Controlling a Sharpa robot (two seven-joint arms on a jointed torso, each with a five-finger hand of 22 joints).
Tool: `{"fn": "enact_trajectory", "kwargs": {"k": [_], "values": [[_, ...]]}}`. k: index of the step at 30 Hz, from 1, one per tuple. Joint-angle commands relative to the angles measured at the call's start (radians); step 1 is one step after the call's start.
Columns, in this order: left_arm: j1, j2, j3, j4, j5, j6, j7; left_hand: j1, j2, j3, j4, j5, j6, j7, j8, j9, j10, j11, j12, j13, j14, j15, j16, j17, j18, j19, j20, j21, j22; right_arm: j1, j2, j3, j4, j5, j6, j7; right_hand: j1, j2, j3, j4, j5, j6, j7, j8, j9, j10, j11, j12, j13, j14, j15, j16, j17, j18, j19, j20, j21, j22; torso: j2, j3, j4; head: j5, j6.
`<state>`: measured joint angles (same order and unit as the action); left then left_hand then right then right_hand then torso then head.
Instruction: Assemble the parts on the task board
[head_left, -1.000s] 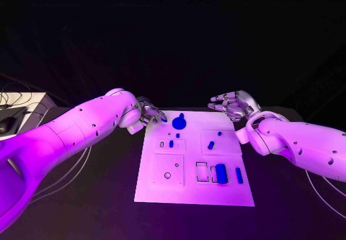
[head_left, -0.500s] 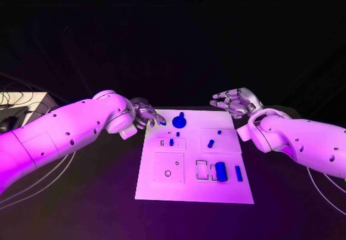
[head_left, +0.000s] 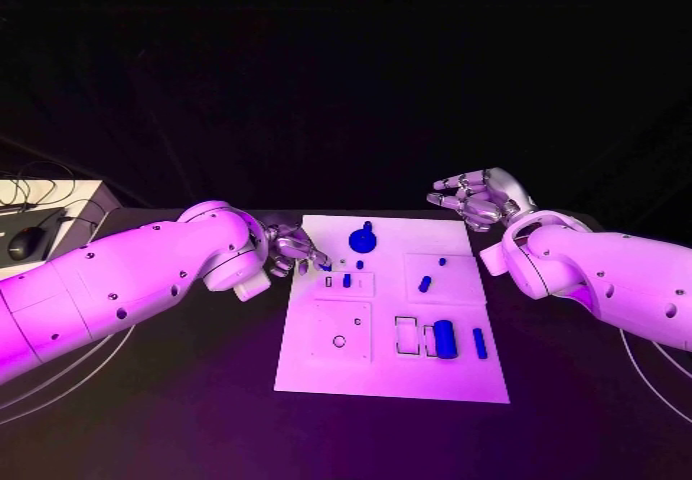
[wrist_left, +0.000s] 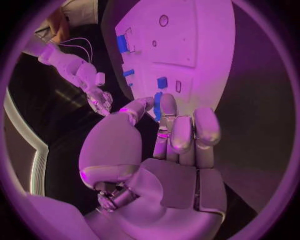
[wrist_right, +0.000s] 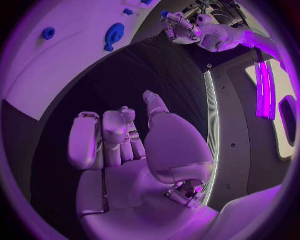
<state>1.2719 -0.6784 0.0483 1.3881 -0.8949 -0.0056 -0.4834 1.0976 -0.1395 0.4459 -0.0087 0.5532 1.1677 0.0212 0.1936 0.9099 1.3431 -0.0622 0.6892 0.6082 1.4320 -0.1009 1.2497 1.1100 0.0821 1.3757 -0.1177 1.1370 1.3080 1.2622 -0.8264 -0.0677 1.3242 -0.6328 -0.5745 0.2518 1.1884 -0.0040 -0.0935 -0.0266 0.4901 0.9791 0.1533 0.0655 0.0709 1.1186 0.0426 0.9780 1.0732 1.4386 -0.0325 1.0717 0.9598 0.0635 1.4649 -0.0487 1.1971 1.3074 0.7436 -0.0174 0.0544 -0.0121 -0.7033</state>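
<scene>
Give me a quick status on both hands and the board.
Left hand at the task board far-left edge, holding a small blue part. Right hand open beyond the far-right corner. Blue parts on the board, nothing in the way.

Strong violet light washes the whole scene — the task board (head_left: 392, 305) glows brightest, close to glare near the left robot hand (head_left: 293, 247), while the tabletop (head_left: 188, 400) around it stays dim and the room beyond both robot hands falls to black. The white arms catch the light on their upper sides and darken underneath. In both wrist views the fisheye bends the board's straight edges into curves and blurs toward the circle's rim — the left robot hand's fingers (wrist_left: 187, 132) and the right robot hand (wrist_right: 122, 150) loom large, sharp and softly lit.
</scene>
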Motion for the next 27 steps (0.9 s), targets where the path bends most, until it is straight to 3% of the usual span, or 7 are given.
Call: {"fn": "enact_trajectory", "kwargs": {"k": [1,3,13,15,20,25,27], "values": [[-0.005,-0.002,-0.008,0.017,-0.017,-0.032,-0.011,0.009,0.001,0.109,-0.101,-0.002,0.030,-0.028,-0.002,0.012,0.012,-0.016,-0.005,0.011,0.000,-0.011,0.000,-0.005,-0.018,0.009,-0.002,0.005,0.051,0.000,0.000,0.000,-0.002,0.017,-0.027,0.043,-0.006,0.000,0.000,-0.003,0.005,-0.005,0.004,0.002,0.001,-0.028,0.000,-0.041,-0.037,-0.010,-0.006,-0.066,-0.051,0.024,0.059,-0.008,-0.094,0.141,-0.003,-0.0001,0.0028,0.001,-0.007],[-0.006,-0.001,-0.015,0.018,-0.023,-0.036,-0.016,0.011,0.002,0.111,-0.101,-0.001,0.030,-0.027,-0.002,0.013,0.012,-0.016,-0.005,0.012,-0.001,-0.012,-0.002,-0.007,-0.019,0.010,-0.003,0.006,0.051,0.000,0.001,0.000,-0.004,0.031,-0.031,0.055,-0.003,0.000,0.001,-0.003,0.006,-0.012,0.005,0.002,0.001,-0.050,-0.002,-0.095,-0.094,-0.015,-0.009,-0.161,-0.120,0.034,0.051,-0.010,-0.227,0.097,-0.003,0.0002,0.0017,0.003,-0.008],[-0.008,0.027,-0.045,0.000,-0.042,-0.035,-0.044,0.010,-0.001,0.114,-0.101,-0.001,0.029,-0.028,0.001,0.020,0.020,-0.019,-0.011,0.012,-0.001,-0.013,-0.003,-0.014,-0.021,0.012,-0.006,0.007,0.051,0.000,0.006,0.000,-0.009,0.126,-0.099,0.160,0.016,-0.004,0.001,0.001,0.009,-0.011,0.003,0.003,0.001,-0.036,-0.006,-0.208,-0.322,-0.022,-0.010,-0.353,-0.165,0.079,0.044,-0.005,-0.748,-0.112,0.001,0.0000,-0.0002,0.005,-0.013],[-0.008,0.034,-0.047,-0.005,-0.046,-0.031,-0.050,0.010,-0.001,0.114,-0.101,-0.001,0.029,-0.028,0.000,0.020,0.020,-0.018,-0.012,0.011,-0.001,-0.014,-0.004,-0.016,-0.021,0.012,-0.006,0.007,0.051,0.000,0.007,0.000,-0.010,0.150,-0.111,0.184,0.022,-0.005,0.003,0.000,0.013,-0.010,0.004,0.008,0.002,-0.046,-0.002,-0.253,-0.376,-0.040,-0.002,-0.417,-0.192,0.094,0.013,0.004,-0.990,-0.223,0.000,-0.0003,0.0005,0.005,-0.015],[-0.008,0.051,-0.049,-0.022,-0.058,-0.028,-0.062,0.014,0.000,0.109,-0.098,-0.003,0.028,-0.028,0.000,0.021,0.021,-0.018,-0.014,0.008,-0.001,-0.014,-0.003,-0.018,-0.019,0.011,-0.006,0.006,0.051,0.000,0.011,0.000,-0.014,0.212,-0.108,0.222,0.032,-0.008,0.005,0.001,0.013,-0.033,0.019,0.011,0.002,-0.074,0.023,-0.388,-0.538,-0.063,0.025,-0.654,-0.303,0.075,-0.031,0.032,-1.130,-0.398,0.000,0.0004,0.0006,0.008,-0.017],[-0.008,0.062,-0.050,-0.033,-0.077,-0.023,-0.071,0.015,0.001,0.109,-0.097,-0.002,0.027,-0.028,0.000,0.021,0.020,-0.018,-0.014,0.007,-0.002,-0.014,-0.003,-0.019,-0.019,0.012,-0.005,0.007,0.051,0.000,0.014,0.000,-0.019,0.264,-0.078,0.239,0.043,-0.004,0.004,0.001,0.005,-0.050,0.035,0.017,0.000,-0.053,0.043,-0.549,-0.791,-0.036,0.062,-0.927,-0.411,0.057,-0.137,0.064,-1.121,-0.650,0.001,0.0002,-0.0009,0.008,-0.017],[-0.008,0.065,-0.050,-0.038,-0.083,-0.016,-0.075,0.015,0.001,0.109,-0.097,-0.002,0.027,-0.028,0.000,0.021,0.020,-0.018,-0.014,0.007,-0.002,-0.014,-0.003,-0.019,-0.019,0.012,-0.005,0.007,0.051,0.000,0.015,0.000,-0.021,0.275,-0.067,0.241,0.045,-0.003,0.005,0.000,0.004,-0.054,0.041,0.014,-0.001,-0.070,0.066,-0.610,-0.865,-0.086,0.077,-0.978,-0.438,0.049,-0.181,0.081,-1.132,-0.702,0.001,0.0006,-0.0007,0.008,-0.018]]}}
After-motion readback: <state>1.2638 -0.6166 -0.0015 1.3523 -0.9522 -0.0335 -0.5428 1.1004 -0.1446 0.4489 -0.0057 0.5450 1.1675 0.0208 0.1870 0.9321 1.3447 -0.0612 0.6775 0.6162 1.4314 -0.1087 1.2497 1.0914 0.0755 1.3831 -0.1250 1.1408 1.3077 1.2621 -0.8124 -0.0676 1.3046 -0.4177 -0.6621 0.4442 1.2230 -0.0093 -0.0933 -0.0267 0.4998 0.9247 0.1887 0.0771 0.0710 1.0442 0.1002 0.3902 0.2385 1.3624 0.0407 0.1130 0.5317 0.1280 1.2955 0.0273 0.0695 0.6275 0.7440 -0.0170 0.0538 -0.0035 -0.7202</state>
